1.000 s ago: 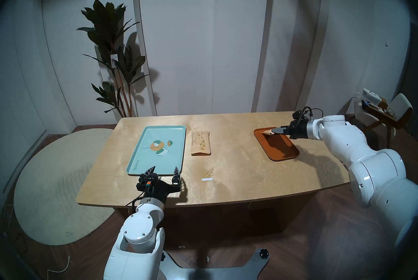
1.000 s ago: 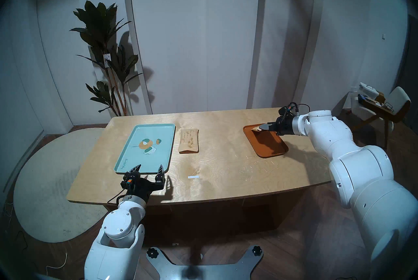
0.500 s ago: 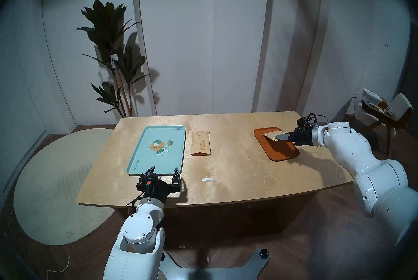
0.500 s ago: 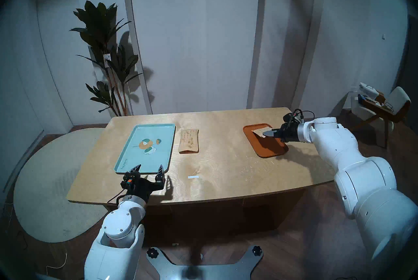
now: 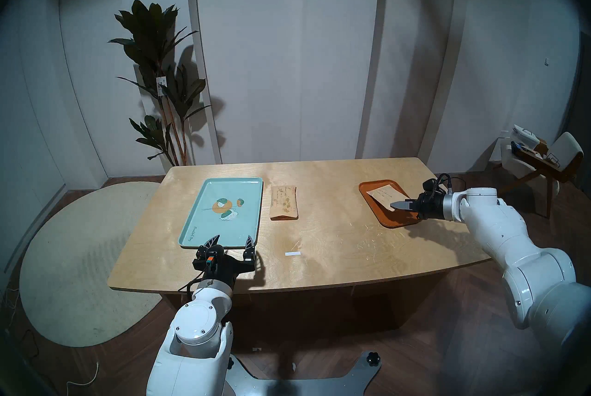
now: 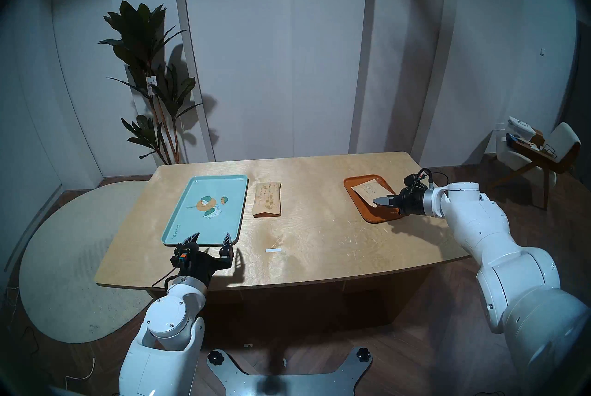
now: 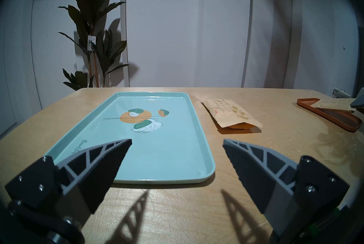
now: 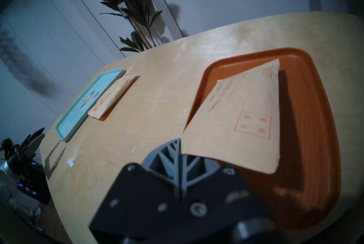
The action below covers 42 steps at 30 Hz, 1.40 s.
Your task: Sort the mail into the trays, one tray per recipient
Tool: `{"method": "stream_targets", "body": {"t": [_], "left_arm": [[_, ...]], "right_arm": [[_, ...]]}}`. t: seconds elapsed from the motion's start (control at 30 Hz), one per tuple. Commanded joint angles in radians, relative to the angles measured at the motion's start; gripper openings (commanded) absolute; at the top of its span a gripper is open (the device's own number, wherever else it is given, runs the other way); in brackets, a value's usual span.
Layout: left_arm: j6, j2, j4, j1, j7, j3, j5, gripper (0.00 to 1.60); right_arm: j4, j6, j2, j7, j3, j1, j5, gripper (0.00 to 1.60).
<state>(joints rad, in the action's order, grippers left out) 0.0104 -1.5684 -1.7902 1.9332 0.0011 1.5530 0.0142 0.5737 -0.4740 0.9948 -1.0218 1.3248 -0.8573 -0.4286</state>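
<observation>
Roughly halfway: paler envelope (image 5: pixel 385 195) over the orange-brown tray (image 5: pixel 371 193), far edge seemingly down inside, near corner raised and not yet released. Darker blotched envelope (image 5: pixel 284 202) left flat on the table (image 5: pixel 335 241), just beside the mint-green tray (image 5: pixel 192 233) and outside it; that tray without mail. Right gripper (image 8: pixel 180 146) clamped tight on the paler envelope's near corner, above the tray's near end. Left gripper (image 7: pixel 177 142) spread wide, holding nothing, touching nothing, poised at the green tray's near edge.
</observation>
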Motion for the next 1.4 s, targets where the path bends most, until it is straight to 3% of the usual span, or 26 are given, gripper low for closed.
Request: {"method": "stream_targets", "body": {"t": [0.0,0.47,0.53,0.6,0.83,1.1,1.37], "left_arm": [[-0.004,0.0,-0.022,-0.005,0.002,0.0,-0.002,1.6],[-0.004,0.0,-0.021,-0.005,0.002,0.0,-0.002,1.6],[-0.004,0.0,-0.021,-0.005,0.002,0.0,-0.002,1.6],[-0.004,0.0,-0.021,-0.005,0.002,0.0,-0.002,1.6],[-0.005,0.0,-0.02,-0.006,0.002,0.0,-0.002,1.6],[-0.005,0.0,-0.017,-0.007,0.001,0.0,-0.001,1.6],[-0.005,0.0,-0.018,-0.007,0.001,0.0,-0.001,1.6]], "right_arm": [[-0.046,0.018,0.013,0.04,0.029,0.034,-0.015,0.0],[-0.171,0.057,0.037,0.092,0.016,0.108,0.006,0.0],[-0.158,0.057,0.032,0.078,0.016,0.1,0.004,0.67],[-0.132,0.049,0.024,0.053,0.023,0.086,-0.008,1.6],[-0.025,-0.022,-0.003,-0.015,0.048,0.039,-0.042,1.6],[0.089,-0.116,-0.003,-0.161,0.044,-0.019,-0.076,1.6],[0.187,-0.179,-0.023,-0.194,0.055,-0.077,-0.089,1.6]]}}
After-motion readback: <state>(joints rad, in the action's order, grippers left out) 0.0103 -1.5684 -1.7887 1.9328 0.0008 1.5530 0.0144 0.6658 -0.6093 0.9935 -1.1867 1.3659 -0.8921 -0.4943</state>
